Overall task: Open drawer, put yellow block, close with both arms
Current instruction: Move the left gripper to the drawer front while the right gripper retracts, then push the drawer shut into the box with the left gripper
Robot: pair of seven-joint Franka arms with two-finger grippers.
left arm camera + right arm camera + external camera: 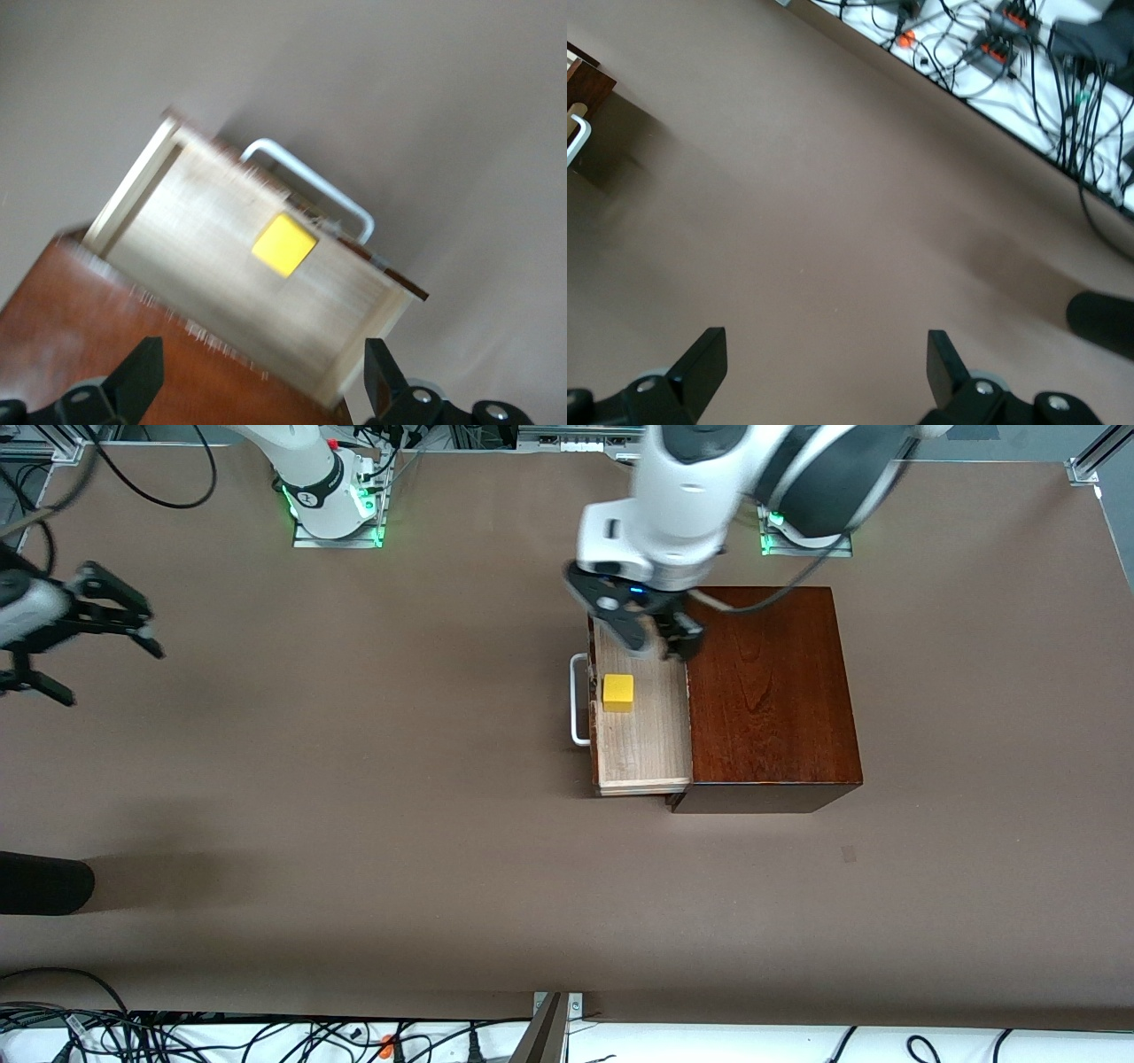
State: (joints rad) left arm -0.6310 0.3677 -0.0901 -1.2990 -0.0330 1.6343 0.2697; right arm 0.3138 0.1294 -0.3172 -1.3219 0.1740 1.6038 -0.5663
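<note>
The drawer [642, 757] of the dark reddish-brown wooden box [771, 700] stands pulled open toward the right arm's end of the table, its white U-shaped handle [578, 701] leading. The yellow block [618, 693] lies on the drawer's pale floor, also in the left wrist view [283, 244]. My left gripper [654, 633] hovers open and empty over the drawer's inner end by the box edge; its fingertips [140, 370] frame the box top. My right gripper [120, 615] is open and empty, up over the bare table at the right arm's end, with fingertips [709, 354] wide apart.
The brown table [354, 824] spreads around the box. A black rounded object [44, 884] lies at the table's edge at the right arm's end, nearer the front camera. Cables [992, 53] hang along the table's front edge.
</note>
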